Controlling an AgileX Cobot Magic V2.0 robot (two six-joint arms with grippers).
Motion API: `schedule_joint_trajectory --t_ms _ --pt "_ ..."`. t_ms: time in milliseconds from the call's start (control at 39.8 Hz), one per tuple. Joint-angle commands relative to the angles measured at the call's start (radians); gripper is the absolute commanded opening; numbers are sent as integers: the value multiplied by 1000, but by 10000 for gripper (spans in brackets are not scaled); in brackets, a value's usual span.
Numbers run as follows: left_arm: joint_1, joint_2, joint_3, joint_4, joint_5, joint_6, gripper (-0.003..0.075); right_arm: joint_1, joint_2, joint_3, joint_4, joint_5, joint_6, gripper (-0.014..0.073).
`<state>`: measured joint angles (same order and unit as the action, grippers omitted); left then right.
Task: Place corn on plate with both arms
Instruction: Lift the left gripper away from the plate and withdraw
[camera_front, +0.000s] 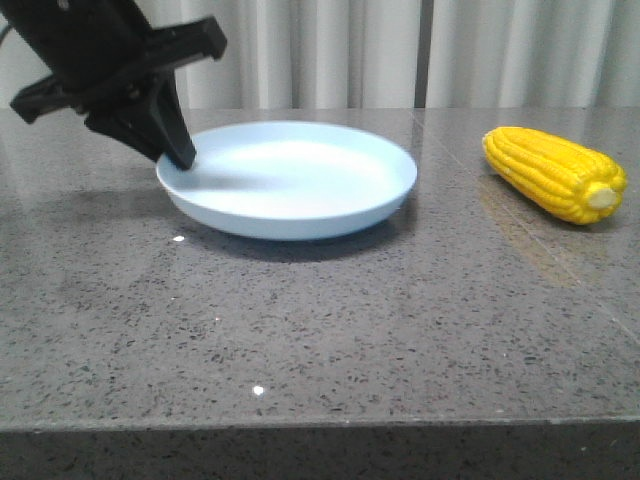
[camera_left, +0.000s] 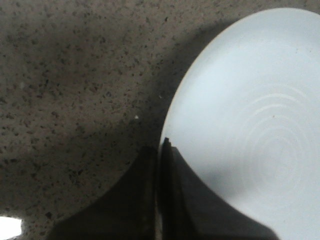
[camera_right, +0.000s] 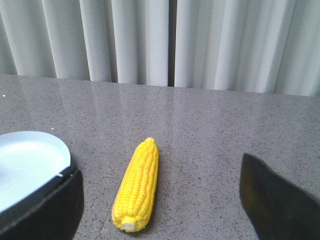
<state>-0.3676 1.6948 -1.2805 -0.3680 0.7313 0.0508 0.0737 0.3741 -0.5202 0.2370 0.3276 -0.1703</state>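
The pale blue plate (camera_front: 300, 175) sits left of the table's middle. My left gripper (camera_front: 178, 150) comes down from the upper left and is shut on the plate's left rim. In the left wrist view its fingertips (camera_left: 165, 145) pinch the rim of the plate (camera_left: 250, 115), one finger inside and one outside. The yellow corn (camera_front: 555, 172) lies on the table at the right, its pale stub end toward the front. My right gripper (camera_right: 160, 210) is open and empty, and the corn (camera_right: 138, 184) lies just ahead between its wide-spread fingers (camera_right: 277, 200). The right gripper does not show in the front view.
The grey speckled stone table (camera_front: 320, 320) has its front edge near the bottom of the front view. White curtains (camera_front: 400, 50) hang behind the table. A corner of the plate (camera_right: 25, 160) shows beside the right gripper's left finger.
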Motion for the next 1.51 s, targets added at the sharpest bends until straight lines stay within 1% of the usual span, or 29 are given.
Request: schedule_joint_trajectory --t_ms 0,25,50,126,176,226,277,327,377,428,453,478,604,654,729,830,1056,1132,1232,1383,1484 --pt "-9 -33 -32 -35 -40 -9 97 -4 16 -34 10 -77 -7 651" --pt "-9 -33 -32 -35 -40 -9 130 -4 16 -34 10 -77 -7 651" --pt "-9 -33 -32 -35 -40 -9 190 -4 16 -34 10 -77 -7 651" --pt "-7 -36 -35 -26 -40 -5 316 -4 16 -34 10 -77 -7 651" --pt "2 -46 -39 -6 -42 -3 386 -4 16 -34 10 -77 -7 651" --pt "11 -67 -44 19 -46 -3 417 -4 16 -34 10 -77 -7 651" --pt "24 -102 -44 49 -53 -3 402 -4 16 -34 10 -77 -7 651" --pt "41 -137 -44 86 -53 -15 363 -4 16 -34 10 -77 -7 651" --pt "59 -173 -44 139 -41 -37 304 -4 16 -34 10 -77 -7 651" --pt "81 -207 -44 222 -27 -66 232 -4 16 -34 10 -77 -7 651" --pt "86 -221 -44 248 -19 -88 214 -4 16 -34 10 -77 -7 651" --pt "99 -240 -40 320 -8 -124 177 -4 16 -34 10 -77 -7 651" --pt "135 -324 11 549 23 -241 104 -4 16 -34 10 -77 -7 651" --pt "146 -371 56 593 25 -247 82 -4 16 -34 10 -77 -7 651" --pt "153 -446 132 599 3 -245 51 -4 16 -34 10 -77 -7 651" --pt "151 -558 256 593 -86 -243 -22 -4 16 -34 10 -77 -7 651" --pt "145 -890 606 589 -391 -243 -20 -4 16 -34 10 -77 -7 651" --pt "145 -1028 706 582 -460 -243 -20 -4 16 -34 10 -77 -7 651" --pt "145 -1201 790 582 -491 -243 -20 -4 16 -34 10 -77 -7 651" --pt "145 -1426 862 582 -487 -243 -20 -4 16 -34 10 -77 -7 651" --pt "145 -1541 901 582 -476 -243 -20 -4 16 -34 10 -77 -7 651"
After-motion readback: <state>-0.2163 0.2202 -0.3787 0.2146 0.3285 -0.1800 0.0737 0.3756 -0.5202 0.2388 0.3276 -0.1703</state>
